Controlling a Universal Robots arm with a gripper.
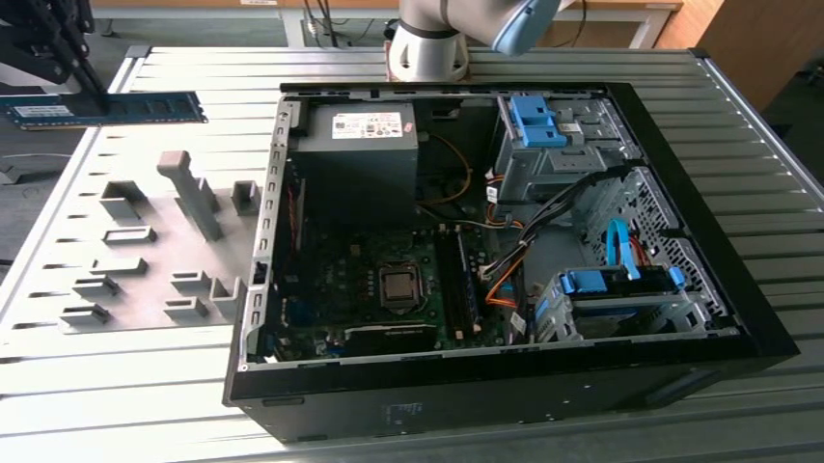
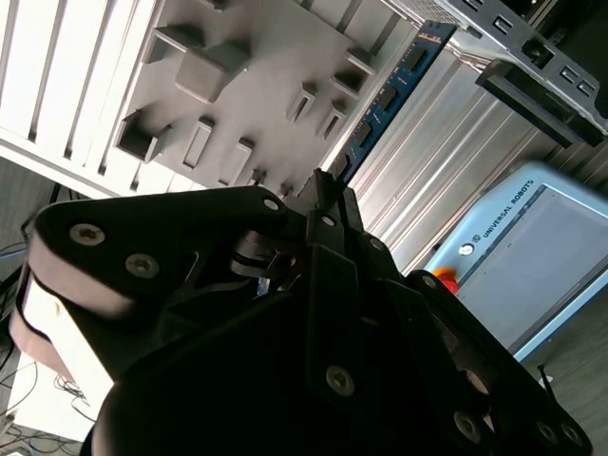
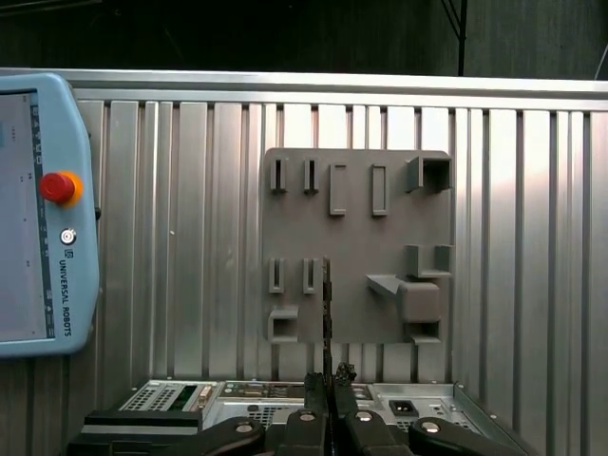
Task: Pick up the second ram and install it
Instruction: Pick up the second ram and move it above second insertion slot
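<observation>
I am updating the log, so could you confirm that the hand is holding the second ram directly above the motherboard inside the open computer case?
Not quite: the hand is holding the second ram, but not above the motherboard. The exterior view shows it outside the open computer case, off to that view's left, on the side where the grey fixture plate lies.
</observation>
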